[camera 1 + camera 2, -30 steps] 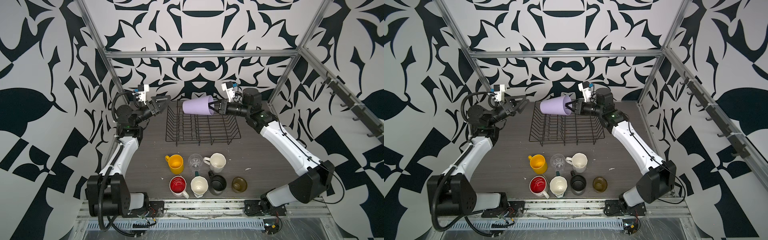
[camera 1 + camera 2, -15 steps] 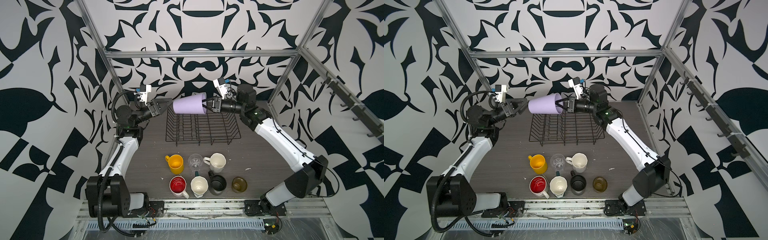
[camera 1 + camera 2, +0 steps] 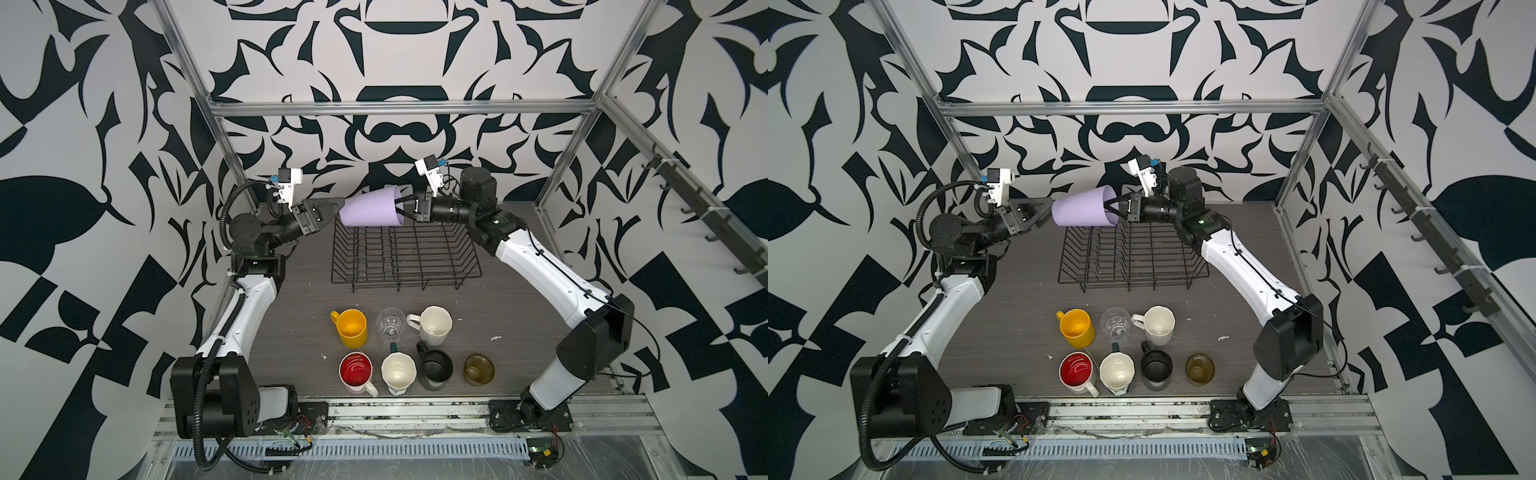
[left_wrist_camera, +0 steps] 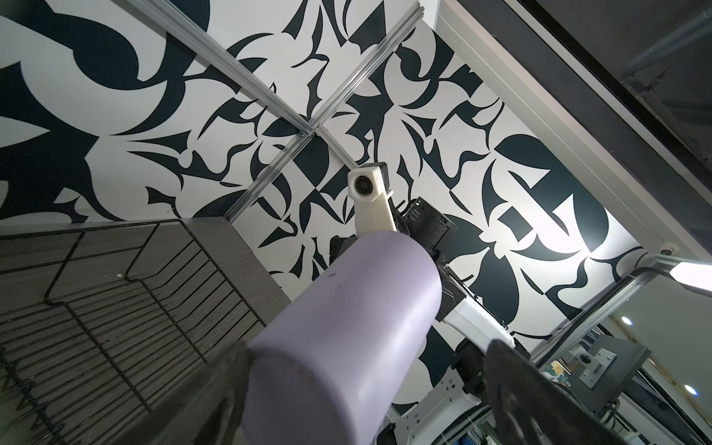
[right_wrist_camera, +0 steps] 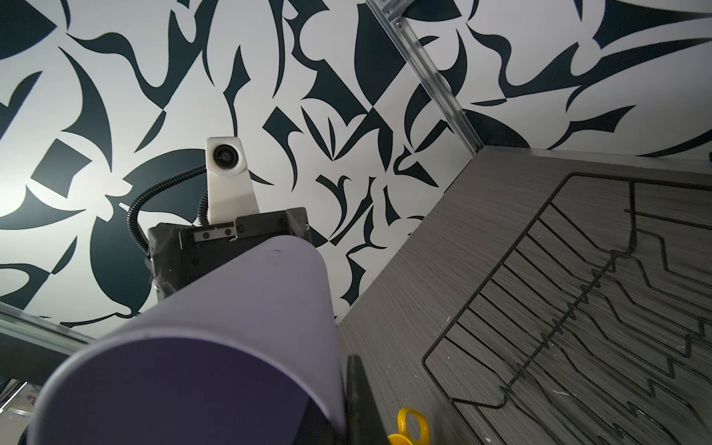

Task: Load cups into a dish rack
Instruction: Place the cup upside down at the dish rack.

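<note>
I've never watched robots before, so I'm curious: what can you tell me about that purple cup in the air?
The lilac tumbler is a plain, matte, handleless cone that looks like plastic, wider at the mouth and apparently empty. It lies on its side in the air over the rack's far left corner. The right hand is shut on its rim wall. Its narrow base points into the open left hand; whether they touch is unclear.
</note>
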You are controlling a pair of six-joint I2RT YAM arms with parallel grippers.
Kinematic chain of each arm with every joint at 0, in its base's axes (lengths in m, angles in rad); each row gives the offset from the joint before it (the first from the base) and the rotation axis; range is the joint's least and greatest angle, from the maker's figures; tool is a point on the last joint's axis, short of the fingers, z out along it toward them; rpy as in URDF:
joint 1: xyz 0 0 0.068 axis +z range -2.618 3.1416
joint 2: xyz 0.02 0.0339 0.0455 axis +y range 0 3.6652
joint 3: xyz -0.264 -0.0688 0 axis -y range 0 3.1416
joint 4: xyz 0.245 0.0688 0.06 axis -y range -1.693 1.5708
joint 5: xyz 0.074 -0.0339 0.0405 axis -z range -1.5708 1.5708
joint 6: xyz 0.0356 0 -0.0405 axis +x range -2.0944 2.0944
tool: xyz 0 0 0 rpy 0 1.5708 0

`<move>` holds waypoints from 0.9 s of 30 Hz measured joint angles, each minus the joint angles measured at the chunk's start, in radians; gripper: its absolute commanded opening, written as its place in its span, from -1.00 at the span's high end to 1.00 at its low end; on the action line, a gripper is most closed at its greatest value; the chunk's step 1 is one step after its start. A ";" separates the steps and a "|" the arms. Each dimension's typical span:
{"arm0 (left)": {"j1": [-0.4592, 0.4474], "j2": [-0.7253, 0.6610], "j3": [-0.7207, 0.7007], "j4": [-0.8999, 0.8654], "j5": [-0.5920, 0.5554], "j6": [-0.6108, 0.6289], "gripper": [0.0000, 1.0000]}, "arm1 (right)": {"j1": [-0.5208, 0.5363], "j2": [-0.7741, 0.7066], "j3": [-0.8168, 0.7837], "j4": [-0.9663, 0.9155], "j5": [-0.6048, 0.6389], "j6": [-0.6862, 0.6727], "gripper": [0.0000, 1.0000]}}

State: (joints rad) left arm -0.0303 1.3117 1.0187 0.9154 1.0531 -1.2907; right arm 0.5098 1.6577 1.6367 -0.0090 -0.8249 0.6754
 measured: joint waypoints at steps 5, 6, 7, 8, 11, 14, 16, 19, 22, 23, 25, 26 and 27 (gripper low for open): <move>-0.005 0.000 -0.001 0.001 0.002 0.000 -0.96 | 0.017 0.004 0.022 0.013 -0.006 0.003 1.00; -0.006 0.000 -0.002 0.001 0.002 0.000 -0.96 | 0.023 0.005 0.027 0.014 -0.008 0.003 1.00; -0.006 0.000 -0.004 0.001 0.002 0.000 -0.96 | 0.029 0.008 0.031 0.015 -0.009 0.003 1.00; -0.008 0.000 -0.004 0.001 0.003 0.000 -0.96 | 0.035 0.010 0.034 0.018 -0.010 0.003 1.00; -0.010 0.000 -0.004 0.002 0.003 0.000 -0.96 | 0.047 0.020 0.041 0.022 -0.011 0.004 1.00; -0.012 0.000 -0.005 0.002 0.003 0.000 -0.96 | 0.056 0.039 0.053 0.034 -0.013 0.010 1.00; -0.015 -0.001 -0.005 0.002 0.005 0.000 -0.95 | 0.061 0.053 0.059 0.038 -0.013 0.014 1.00; -0.016 -0.003 -0.005 0.003 0.010 0.000 -0.94 | 0.067 0.075 0.068 0.045 -0.013 0.025 1.00; -0.016 -0.003 -0.005 0.002 0.015 0.000 -0.92 | 0.068 0.092 0.076 0.056 -0.018 0.035 1.00; -0.016 -0.003 -0.005 0.002 0.018 0.000 -0.92 | 0.069 0.096 0.079 0.061 -0.019 0.038 1.00; -0.017 -0.003 -0.005 0.003 0.024 0.000 -0.92 | 0.070 0.100 0.083 0.068 -0.020 0.047 1.00; -0.018 -0.003 -0.005 0.004 0.028 0.000 -0.91 | 0.070 0.102 0.084 0.074 -0.020 0.051 1.00; -0.019 -0.003 -0.005 0.005 0.031 0.000 -0.91 | 0.071 0.105 0.085 0.077 -0.021 0.054 1.00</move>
State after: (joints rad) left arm -0.0498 1.3083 1.0134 0.9199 1.0843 -1.2911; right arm 0.5804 1.7622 1.7218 0.0685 -0.8455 0.7292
